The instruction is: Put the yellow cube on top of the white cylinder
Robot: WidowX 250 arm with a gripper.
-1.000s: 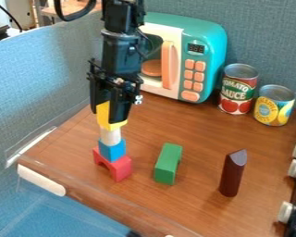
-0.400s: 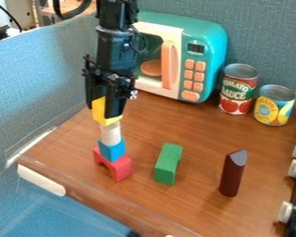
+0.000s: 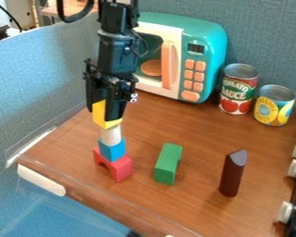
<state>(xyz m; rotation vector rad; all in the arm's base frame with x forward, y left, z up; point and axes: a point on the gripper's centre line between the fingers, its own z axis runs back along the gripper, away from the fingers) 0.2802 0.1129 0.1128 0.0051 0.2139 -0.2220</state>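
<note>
The black gripper (image 3: 102,113) hangs down at the left of the camera view, directly over a small stack, shut on the yellow cube (image 3: 99,115). Its near finger covers part of the cube. Right below the cube stands the white cylinder (image 3: 111,135), upright on a blue cube (image 3: 112,150), which rests on a red arch block (image 3: 118,167). The cube's lower edge overlaps the cylinder's top in the view; whether the two touch, I cannot tell.
A green block (image 3: 168,164) lies right of the stack, and a dark red post (image 3: 232,173) stands farther right. Behind are a teal toy microwave (image 3: 203,46), a tomato can (image 3: 238,89) and a yellow can (image 3: 274,105). Stove knobs line the right edge.
The gripper, with the yellow cube in it, has shifted slightly left and then a little down since the earliest frame. The stack and the other blocks have stayed in place.
</note>
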